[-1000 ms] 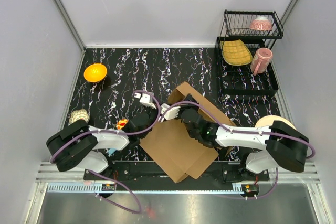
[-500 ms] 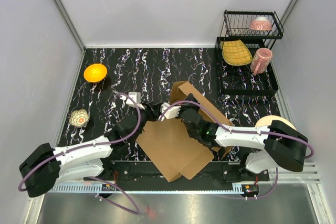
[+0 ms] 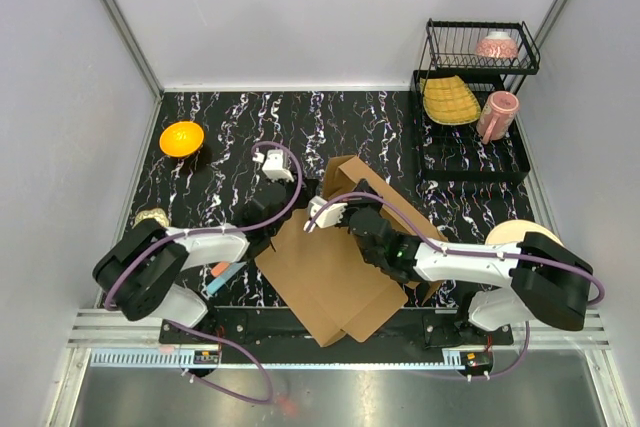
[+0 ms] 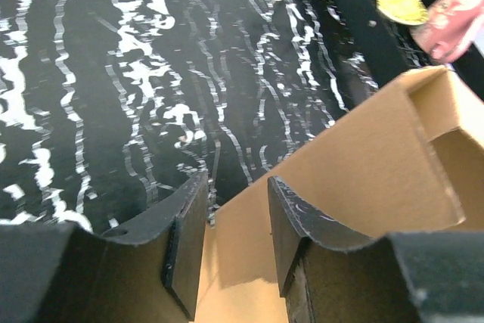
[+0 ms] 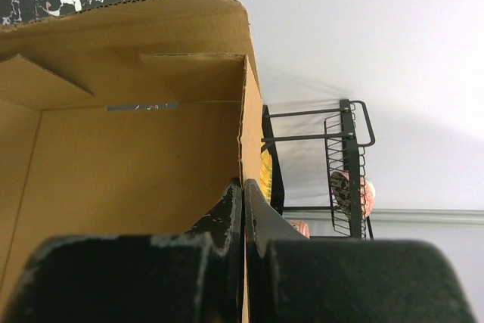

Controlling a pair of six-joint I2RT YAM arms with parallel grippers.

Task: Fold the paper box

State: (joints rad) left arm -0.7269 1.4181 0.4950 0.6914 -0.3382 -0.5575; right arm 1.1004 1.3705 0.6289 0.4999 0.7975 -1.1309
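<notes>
The paper box [image 3: 335, 272] lies half folded at the table's near centre, one wall raised at its far end. My right gripper [image 3: 352, 219] is shut on the top edge of that raised wall; in the right wrist view its fingertips [image 5: 243, 191] pinch the cardboard wall [image 5: 136, 156]. My left gripper [image 3: 268, 225] is at the box's left corner. In the left wrist view it [image 4: 234, 213] is open, with the box's panel [image 4: 363, 164] lying between and beyond the fingers [image 4: 189, 225]. I cannot tell whether they touch the cardboard.
An orange bowl [image 3: 181, 138] sits at the far left and a small patterned bowl [image 3: 150, 217] beside the left arm. A teal and orange pen-like item [image 3: 225, 275] lies near the left arm. A black dish rack [image 3: 450, 49] with a pink mug [image 3: 498, 112] stands far right.
My left arm has drawn back from a low stretched pose and its gripper now sits at the box's left corner. The box's near panel shifted slightly left. The right gripper kept its hold.
</notes>
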